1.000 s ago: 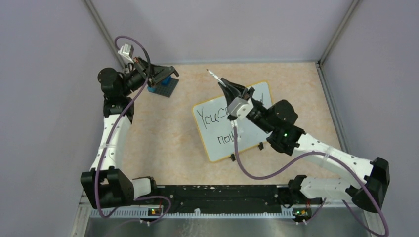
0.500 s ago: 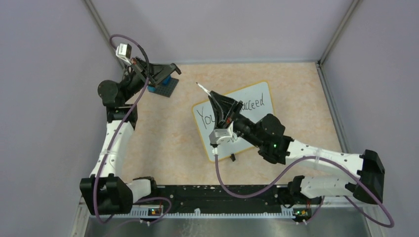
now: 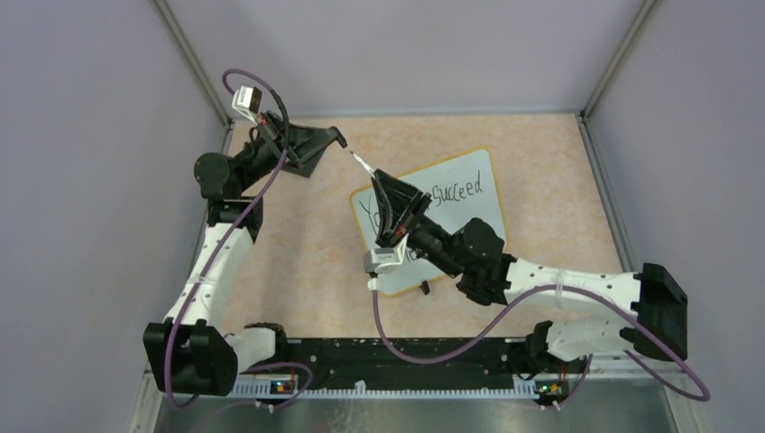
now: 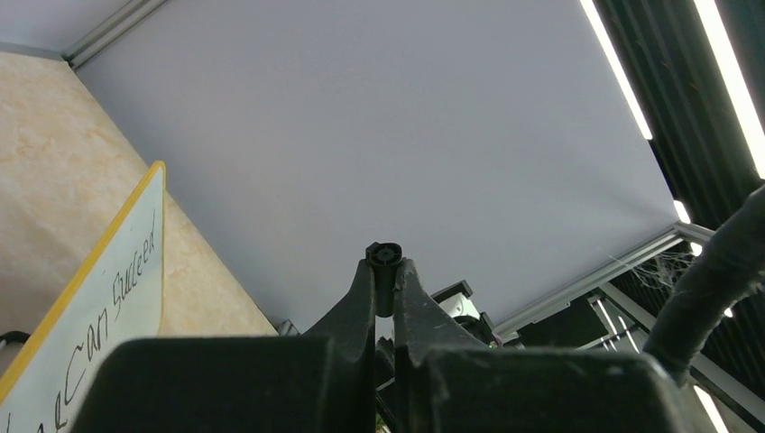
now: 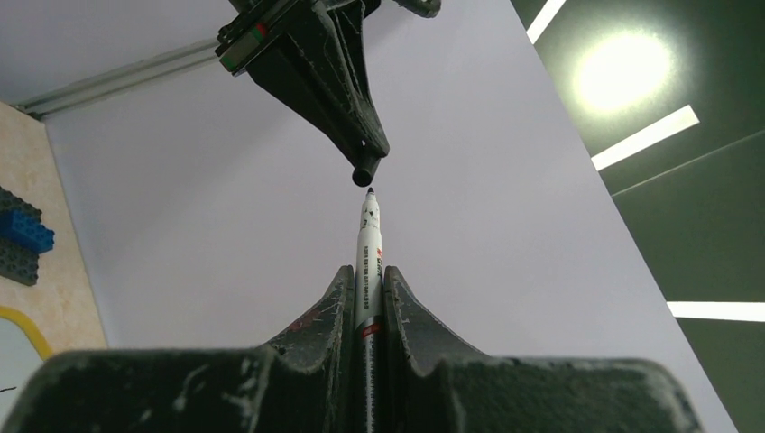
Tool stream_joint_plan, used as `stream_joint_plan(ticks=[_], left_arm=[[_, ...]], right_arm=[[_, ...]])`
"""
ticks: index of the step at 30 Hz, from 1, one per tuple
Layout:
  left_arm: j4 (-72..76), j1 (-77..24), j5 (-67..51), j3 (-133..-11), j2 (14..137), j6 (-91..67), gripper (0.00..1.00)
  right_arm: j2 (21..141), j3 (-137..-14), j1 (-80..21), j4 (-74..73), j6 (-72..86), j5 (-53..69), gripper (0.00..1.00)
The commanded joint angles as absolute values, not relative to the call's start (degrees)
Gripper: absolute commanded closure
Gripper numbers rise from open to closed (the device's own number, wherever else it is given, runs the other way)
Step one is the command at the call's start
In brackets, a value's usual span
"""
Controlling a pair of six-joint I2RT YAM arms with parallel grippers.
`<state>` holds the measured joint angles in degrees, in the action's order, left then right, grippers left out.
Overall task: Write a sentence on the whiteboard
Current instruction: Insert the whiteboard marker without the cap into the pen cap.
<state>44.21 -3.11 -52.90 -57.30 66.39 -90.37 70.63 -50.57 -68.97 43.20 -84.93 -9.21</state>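
The right gripper (image 3: 381, 180), clamped on a slim white marker (image 5: 368, 225), has swung toward 8 o'clock off the yellow-rimmed white whiteboard (image 3: 487, 212). Its tip almost meets the black plastic cap (image 5: 365, 171) pinched in the left gripper (image 4: 385, 271). The black handwritten sentence (image 3: 457, 190) appears finished, so capping is likely next.

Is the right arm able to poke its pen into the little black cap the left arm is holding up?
Probably yes. The tip of the marker sits just short of the cap and seems lined up with it, with only air between them. Both sit clamped in shut jaws.
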Motion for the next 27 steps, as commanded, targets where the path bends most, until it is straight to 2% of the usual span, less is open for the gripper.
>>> stream_joint_plan(ticks=[1, 27], left_arm=[[45.23, -3.34, -53.13, -56.71, 64.77, -91.93, 1.0], [42.3, -4.04, -52.46, -57.59, 65.11, -94.8, 1.0]], right_arm=[[70.87, -50.47, -70.24, 49.36, -87.85, -12.48, 1.0], [73.27, -51.45, -72.0, 48.45, -90.86, -13.98, 1.0]])
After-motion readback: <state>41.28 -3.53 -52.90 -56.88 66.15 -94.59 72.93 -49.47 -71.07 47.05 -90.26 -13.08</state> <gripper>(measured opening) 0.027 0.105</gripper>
